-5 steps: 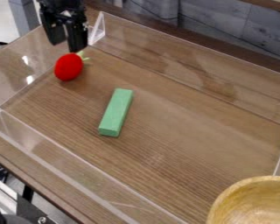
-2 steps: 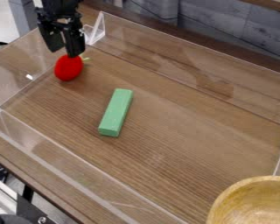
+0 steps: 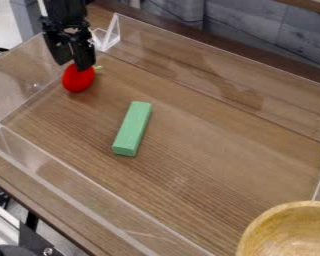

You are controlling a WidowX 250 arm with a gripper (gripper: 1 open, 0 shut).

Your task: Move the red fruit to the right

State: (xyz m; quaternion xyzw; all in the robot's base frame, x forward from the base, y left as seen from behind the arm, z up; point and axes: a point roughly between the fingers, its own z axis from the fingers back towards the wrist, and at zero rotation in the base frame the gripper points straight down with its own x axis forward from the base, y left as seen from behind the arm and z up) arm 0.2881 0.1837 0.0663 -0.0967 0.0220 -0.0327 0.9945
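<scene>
My jaws spread at red fruit (image 3: pixel 79 79) — nothing gripped. Approach apparently made; grasp, move right and release outstanding.

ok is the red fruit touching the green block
Apart. The camera view shows a wide stretch of bare table between the red fruit and the green block.

Round red fruit (image 3: pixel 79 78), pale-green tuft, on wooden table (image 3: pixel 190 160).
</scene>
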